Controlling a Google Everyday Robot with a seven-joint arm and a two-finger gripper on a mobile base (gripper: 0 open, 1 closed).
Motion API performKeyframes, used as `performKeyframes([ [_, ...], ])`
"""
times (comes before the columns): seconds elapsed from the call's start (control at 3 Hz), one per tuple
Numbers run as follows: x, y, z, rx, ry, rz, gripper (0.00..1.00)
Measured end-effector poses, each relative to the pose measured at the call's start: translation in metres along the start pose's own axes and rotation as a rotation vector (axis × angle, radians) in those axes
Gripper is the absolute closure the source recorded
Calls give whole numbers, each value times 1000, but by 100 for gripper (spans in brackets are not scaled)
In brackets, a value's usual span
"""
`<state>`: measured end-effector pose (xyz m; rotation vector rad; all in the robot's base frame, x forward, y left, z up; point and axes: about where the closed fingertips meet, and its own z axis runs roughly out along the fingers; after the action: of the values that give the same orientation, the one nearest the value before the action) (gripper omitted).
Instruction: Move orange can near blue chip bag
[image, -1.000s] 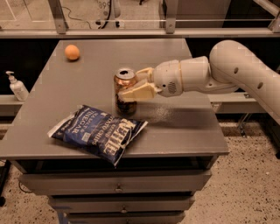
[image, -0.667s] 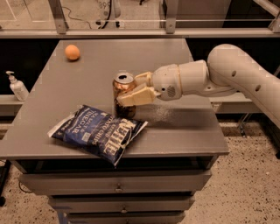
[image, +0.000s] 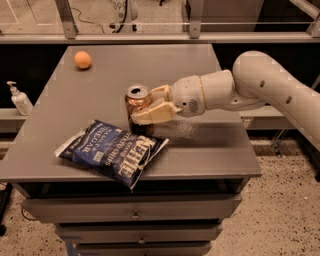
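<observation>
The orange can (image: 138, 106) stands upright on the grey table (image: 210, 145), its base right behind the upper right edge of the blue chip bag (image: 114, 151). The bag lies flat near the table's front edge, white lettering up. My gripper (image: 151, 106) reaches in from the right, and its cream fingers (image: 152, 114) are opening at the can's right side. The lower part of the can is partly hidden by the front finger and the bag.
A small round orange fruit (image: 82, 59) sits at the table's far left corner. A white pump bottle (image: 20, 99) stands on a ledge left of the table. Drawers (image: 135, 215) run below the table's front edge. A rail with posts runs behind the table.
The gripper and the can have shifted a little to the left and toward the bag. The bag and the fruit have not moved.
</observation>
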<state>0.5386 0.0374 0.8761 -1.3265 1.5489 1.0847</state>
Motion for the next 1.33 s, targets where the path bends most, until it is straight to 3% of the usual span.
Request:
performKeyframes([
  [0.67, -1, 0, 0, 0, 0, 0, 13],
  [1.0, -2, 5, -3, -30, -12, -16, 0],
  [1.33, -13, 6, -19, -19, -9, -63, 0],
])
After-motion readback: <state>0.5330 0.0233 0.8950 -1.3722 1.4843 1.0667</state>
